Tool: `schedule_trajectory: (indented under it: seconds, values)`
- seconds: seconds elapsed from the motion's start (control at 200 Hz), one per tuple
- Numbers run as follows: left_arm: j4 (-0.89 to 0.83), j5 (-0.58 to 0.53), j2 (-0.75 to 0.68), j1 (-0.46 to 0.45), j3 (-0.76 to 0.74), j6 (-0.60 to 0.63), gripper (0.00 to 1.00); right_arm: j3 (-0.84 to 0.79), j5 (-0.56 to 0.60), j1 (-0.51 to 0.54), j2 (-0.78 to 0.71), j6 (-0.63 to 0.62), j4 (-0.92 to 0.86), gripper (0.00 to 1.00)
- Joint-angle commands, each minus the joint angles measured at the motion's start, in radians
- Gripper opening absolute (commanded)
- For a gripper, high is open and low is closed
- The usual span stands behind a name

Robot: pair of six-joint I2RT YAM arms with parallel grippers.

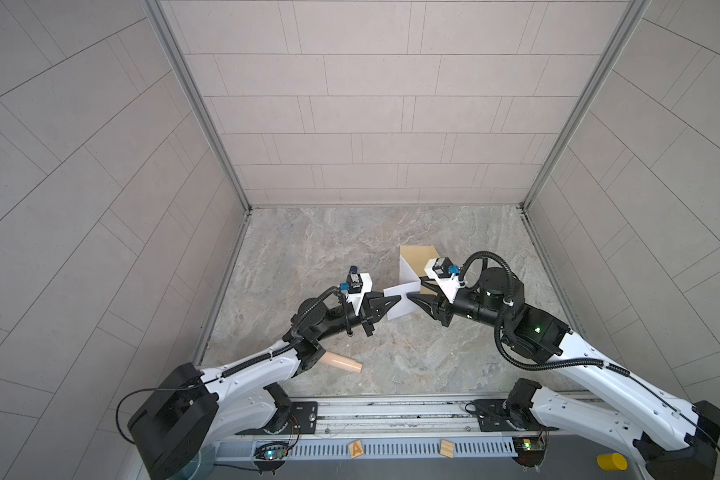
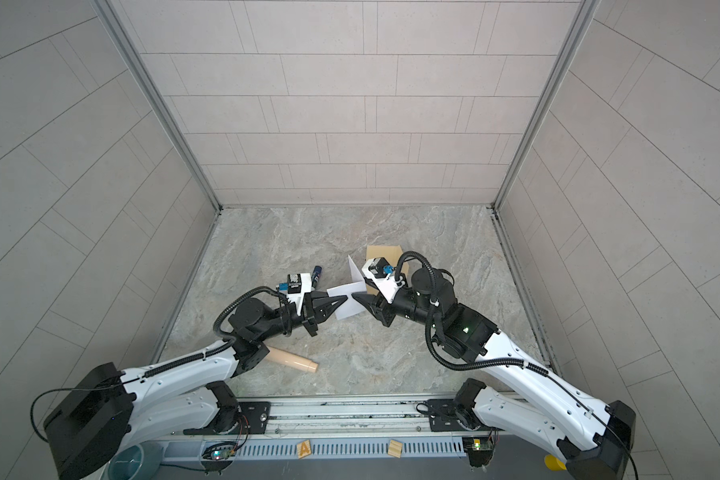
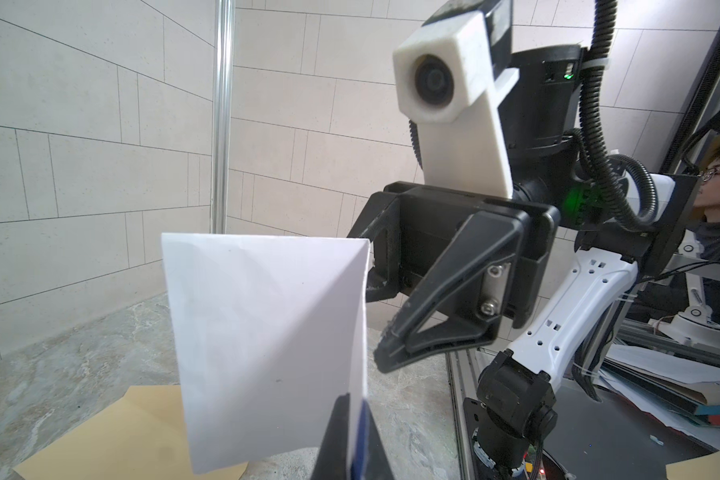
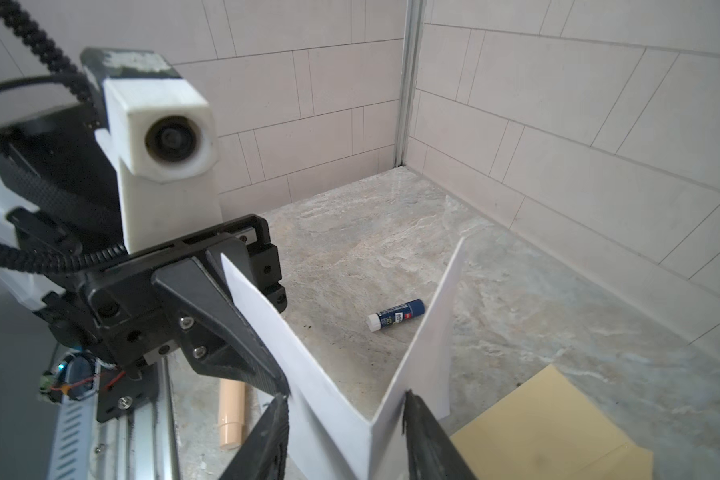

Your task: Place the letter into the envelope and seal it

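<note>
Right wrist view: right gripper (image 4: 345, 397) straddles the folded letter (image 4: 428, 353), jaws apart.
Left gripper (image 3: 356, 440): clamped on the letter.
Care: we close squarely.

The raised letter (image 1: 399, 311) stands folded between my left fingers (image 1: 385, 304) and my right fingers (image 1: 422, 302), whose tips nearly meet, so neither side can cross straight over. Its crease fills the gap of my right fingers. The envelope (image 1: 417, 252) lies flat on the tabletop (image 1: 329, 249), partly under my right wrist, no bar to passing above. The glue stick (image 2: 318, 274) lies just beyond my left wrist camera, and a beige cylinder (image 1: 343, 363) lies beside my left arm near the front. The far and front-middle tabletop is free. Walls (image 1: 350, 124) close in three sides.
</note>
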Motion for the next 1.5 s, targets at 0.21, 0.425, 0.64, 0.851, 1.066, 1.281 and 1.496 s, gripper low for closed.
schedule_trajectory:
  seconds: [0.21,0.425,0.64,0.851,1.066,1.281,1.496]
  values:
    - [0.056,0.017,0.001,-0.001,-0.013,-0.002,0.0,-0.026,-0.094,-0.003,-0.016,0.007,0.068,0.22]
    - [0.044,-0.013,0.0,-0.001,-0.017,0.005,0.2,-0.033,-0.099,-0.003,-0.025,-0.014,0.06,0.03]
    - [-0.208,-0.171,-0.137,0.002,0.0,0.091,0.74,-0.018,-0.073,-0.003,-0.053,-0.135,-0.063,0.0]
    - [-0.286,-0.194,-0.24,0.002,-0.018,0.136,0.85,0.005,-0.141,-0.003,-0.05,-0.203,-0.131,0.0]
    - [-0.22,-0.051,-0.202,0.001,-0.012,0.118,0.84,0.028,-0.197,-0.002,-0.043,-0.219,-0.162,0.0]
    - [-0.214,0.044,-0.156,0.001,0.016,0.099,0.63,0.041,-0.212,-0.003,-0.023,-0.223,-0.176,0.0]
    - [-0.2,0.074,-0.14,0.001,0.024,0.087,0.44,0.05,-0.217,-0.003,0.001,-0.22,-0.175,0.0]
